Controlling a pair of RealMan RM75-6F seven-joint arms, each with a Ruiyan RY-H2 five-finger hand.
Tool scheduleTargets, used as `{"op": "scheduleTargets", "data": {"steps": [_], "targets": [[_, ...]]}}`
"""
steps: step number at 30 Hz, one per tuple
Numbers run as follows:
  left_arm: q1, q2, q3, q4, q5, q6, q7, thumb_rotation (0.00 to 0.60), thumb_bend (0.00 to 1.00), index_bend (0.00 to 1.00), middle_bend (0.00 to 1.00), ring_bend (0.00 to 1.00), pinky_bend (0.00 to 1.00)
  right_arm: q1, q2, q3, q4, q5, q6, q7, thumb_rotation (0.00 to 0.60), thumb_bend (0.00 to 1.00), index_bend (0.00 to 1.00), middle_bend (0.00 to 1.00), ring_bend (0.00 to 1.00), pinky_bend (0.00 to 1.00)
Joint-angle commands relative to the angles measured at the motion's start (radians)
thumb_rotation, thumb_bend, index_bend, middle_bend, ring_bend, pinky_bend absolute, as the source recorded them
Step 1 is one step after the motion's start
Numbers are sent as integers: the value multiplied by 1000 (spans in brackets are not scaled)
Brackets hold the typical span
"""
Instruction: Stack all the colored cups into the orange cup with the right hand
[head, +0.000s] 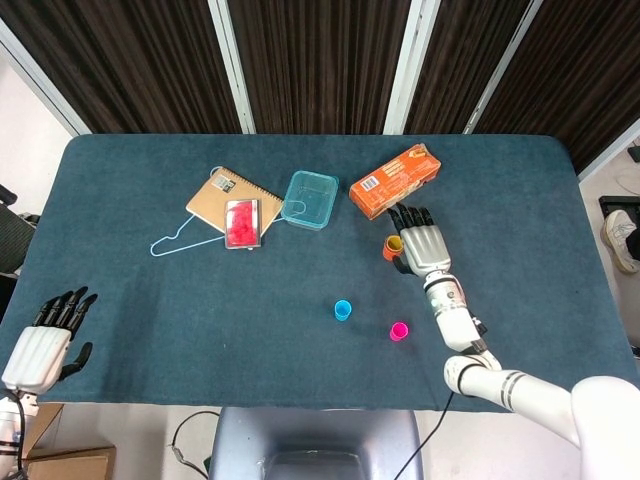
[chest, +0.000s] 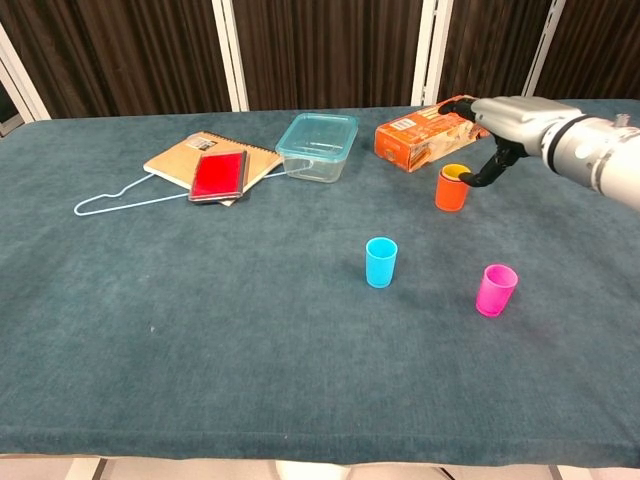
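Dark curtains hang behind the blue table. Right hand, fingers apart, rests over the orange cup holding the yellow cup. Left hand is open at the near left corner.

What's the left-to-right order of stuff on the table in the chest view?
White wire hanger → tan spiral notebook → clear plastic container → blue cup → orange cup holding a yellow cup → pink cup.

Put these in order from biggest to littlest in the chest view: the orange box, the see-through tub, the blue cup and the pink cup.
1. Orange box and see-through tub: the box is bigger.
2. Blue cup and pink cup: about equal, both clearly smaller.
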Motion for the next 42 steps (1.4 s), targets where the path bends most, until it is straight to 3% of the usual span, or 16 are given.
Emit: {"op": "scheduleTargets", "data": {"steps": [1, 7, 13, 20, 24, 34, 38, 42], "targets": [[0, -1, 1, 0, 1, 1, 0, 600, 434, 0, 0, 0, 110, -46, 84, -34, -136, -80, 48, 40, 600, 479, 46, 0, 0, 0], [-3, -5, 4, -2, 6, -1, 7, 600, 434, 0, 0, 0, 110, -87, 178, -143, -350, -261, 66, 70, 600, 479, 125, 0, 0, 0], [0, -3, 7, -2, 11, 7, 1, 600, 433, 0, 0, 0, 110, -79, 132, -193, -364, -293, 35, 28, 600, 480, 217, 0, 0, 0], [8, 4, 8, 4, 11, 20, -20, 600, 434, 0, 0, 0, 110, -55, 36, -180, -296, -274, 8, 21, 600, 479, 279, 0, 0, 0], [11, 6, 10, 6, 15, 26, -28, 600, 434, 0, 0, 0, 110, -43, -7, -166, -255, -251, -2, 13, 600, 480, 394, 0, 0, 0], [14, 8, 13, 11, 17, 28, -37, 600, 433, 0, 0, 0, 110, -37, -54, -137, -208, -210, 17, -5, 600, 529, 552, 14, 0, 21], [14, 6, 13, 12, 17, 28, -34, 600, 433, 0, 0, 0, 110, -45, -53, -106, -208, -215, 63, 16, 600, 541, 583, 37, 0, 47], [16, 6, 15, 11, 21, 32, -31, 600, 433, 0, 0, 0, 110, -52, -56, -33, -166, -224, 154, 65, 600, 542, 585, 52, 0, 47]]}}
